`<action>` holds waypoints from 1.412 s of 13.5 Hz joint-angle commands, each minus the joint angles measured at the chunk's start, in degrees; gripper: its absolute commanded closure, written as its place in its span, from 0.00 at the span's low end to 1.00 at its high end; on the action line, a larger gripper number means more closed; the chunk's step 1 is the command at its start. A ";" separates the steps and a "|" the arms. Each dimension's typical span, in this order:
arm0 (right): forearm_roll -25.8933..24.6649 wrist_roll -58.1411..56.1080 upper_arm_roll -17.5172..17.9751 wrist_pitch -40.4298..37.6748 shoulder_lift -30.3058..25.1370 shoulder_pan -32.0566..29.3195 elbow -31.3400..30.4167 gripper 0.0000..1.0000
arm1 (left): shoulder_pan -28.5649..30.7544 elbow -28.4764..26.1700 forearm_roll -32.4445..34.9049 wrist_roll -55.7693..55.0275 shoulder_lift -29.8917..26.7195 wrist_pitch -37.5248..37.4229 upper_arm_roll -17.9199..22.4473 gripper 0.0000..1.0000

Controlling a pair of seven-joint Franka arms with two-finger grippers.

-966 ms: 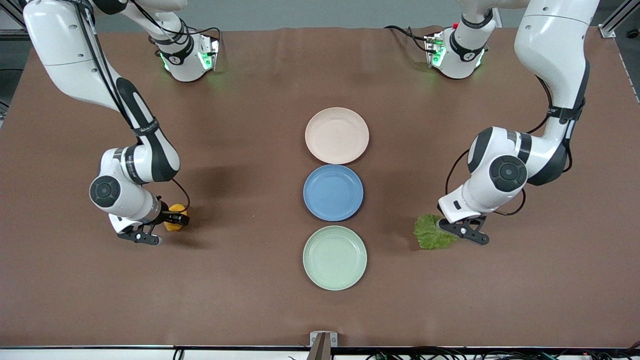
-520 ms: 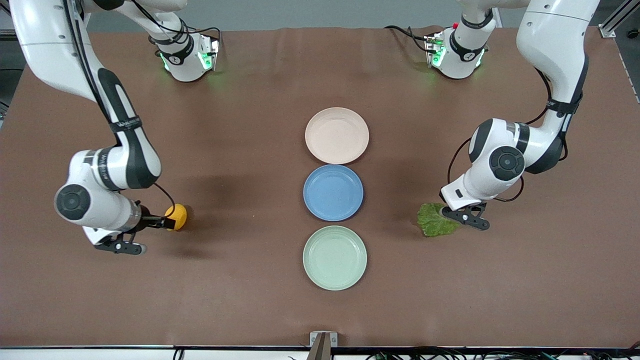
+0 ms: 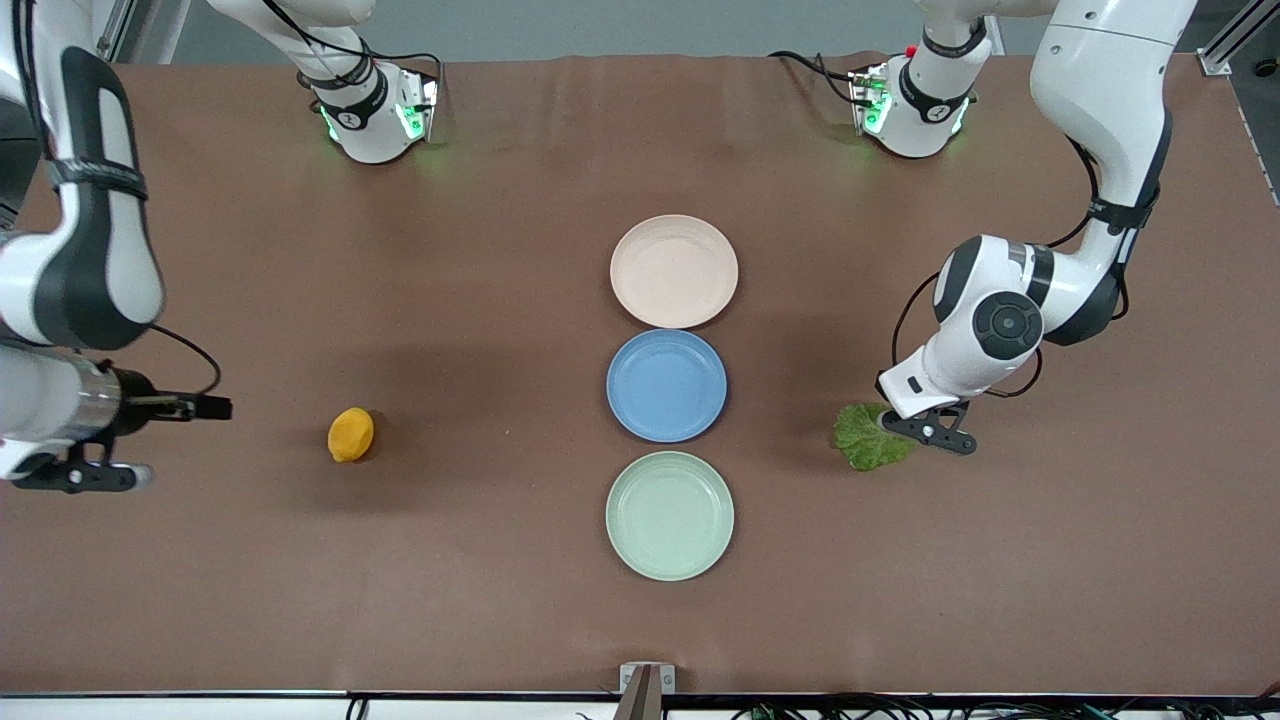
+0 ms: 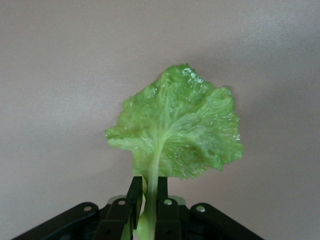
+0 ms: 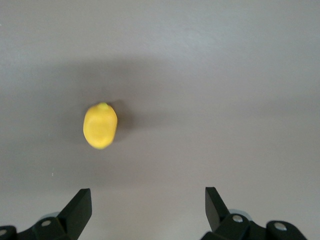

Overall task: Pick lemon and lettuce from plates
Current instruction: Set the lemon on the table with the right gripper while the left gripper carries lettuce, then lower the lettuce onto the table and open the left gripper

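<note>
The mint plate (image 3: pixel 669 515) at six o'clock and the beige-pink plate (image 3: pixel 673 270) at twelve are bare. The lemon (image 3: pixel 350 435) now lies freed on the table at nine; the right gripper (image 3: pixel 210 408) has backed off, fingers spread. At three, the left gripper (image 3: pixel 905 428) is letting go of the lettuce (image 3: pixel 868 449) stem.

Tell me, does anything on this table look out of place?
Nothing looks damaged, but a small orange-yellow lemon lies on the bare brown table, and all three plates are empty. The left gripper is releasing a crinkled green lettuce leaf.
</note>
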 commanded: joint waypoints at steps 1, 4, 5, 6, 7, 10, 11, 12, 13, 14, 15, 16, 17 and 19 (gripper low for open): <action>-0.89 -0.34 1.18 -3.82 -0.79 -1.14 2.88 0.00 | 0.76 -1.52 1.01 -0.88 -1.82 0.28 0.21 0.83; -0.98 -0.17 1.00 -6.73 -0.88 -1.31 7.73 0.00 | 3.13 -1.43 1.98 -0.97 -2.08 0.01 0.04 0.43; -0.90 0.18 1.09 -6.82 -0.80 -1.31 7.82 0.00 | 3.48 -1.08 1.98 -1.06 -2.96 -0.68 0.04 0.00; -0.72 0.36 1.18 -6.91 -0.79 -1.14 7.82 0.00 | 4.01 -0.56 1.98 -1.23 -4.44 -2.26 -0.05 0.00; -0.63 0.36 1.18 -6.91 -0.79 -1.05 7.82 0.00 | 4.10 -0.38 1.11 -2.54 -6.55 -4.01 -0.23 0.00; -0.10 0.19 1.70 -8.57 -1.14 -0.96 7.82 0.00 | 2.96 0.41 0.84 -16.75 -13.75 -8.14 -1.54 0.00; 0.33 0.01 1.62 -9.54 -2.10 -1.13 7.73 0.00 | 3.22 2.50 1.01 -16.79 -15.08 -11.03 -1.72 0.00; 1.64 -0.08 1.44 -9.55 -2.72 -1.14 7.56 0.00 | 3.31 5.74 1.01 -15.49 -15.53 -15.24 -1.81 0.00; 2.70 -0.69 1.36 -9.28 -2.90 -1.31 7.47 0.00 | 3.22 9.25 1.01 -14.08 -15.53 -19.98 -1.81 0.00; 2.97 -2.61 1.27 -9.11 -3.43 -0.96 7.03 0.00 | 3.39 14.42 0.75 -13.11 -15.45 -25.77 -1.72 0.00; 2.89 -3.67 0.66 -8.67 -4.65 0.00 5.81 0.00 | 3.66 20.13 0.75 -12.66 -15.01 -30.79 -1.37 0.00; 2.88 -3.77 -1.09 -7.36 -6.49 1.48 3.02 0.00 | 4.09 24.89 0.49 -12.31 -14.75 -35.97 -1.28 0.00; 2.97 -3.94 -3.37 -5.35 -9.03 3.15 -0.58 0.00 | 3.92 27.37 0.22 -12.22 -14.83 -39.24 -1.28 0.00; 2.97 -4.03 -4.36 -1.13 -14.04 4.05 -7.70 0.00 | 4.01 28.54 -0.74 -11.96 -17.01 -42.69 -1.72 0.00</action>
